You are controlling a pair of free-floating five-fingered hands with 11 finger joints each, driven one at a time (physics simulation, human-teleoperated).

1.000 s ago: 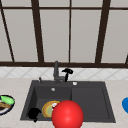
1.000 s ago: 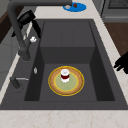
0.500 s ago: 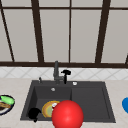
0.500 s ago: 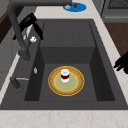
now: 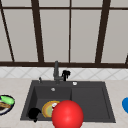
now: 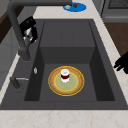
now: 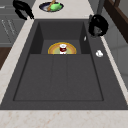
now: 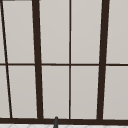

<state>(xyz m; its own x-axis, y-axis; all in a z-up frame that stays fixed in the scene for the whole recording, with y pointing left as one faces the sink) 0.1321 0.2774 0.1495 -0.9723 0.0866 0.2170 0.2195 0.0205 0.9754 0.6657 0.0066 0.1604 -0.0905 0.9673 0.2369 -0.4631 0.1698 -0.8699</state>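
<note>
the right robot hand (image 5: 65, 74), fingers curled downward holding nothing, hovers just beside the faucet (image 5: 56, 71).

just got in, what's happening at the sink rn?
The right hand is at the faucet behind the dark sink, fingers curled close by its handle; whether it grips is hard to tell. The left hand hangs at the sink's front left edge. In the basin, a yellow-rimmed plate carries a small white and dark red cup. A dish with green food sits on the left counter, a blue plate on the right.
</note>
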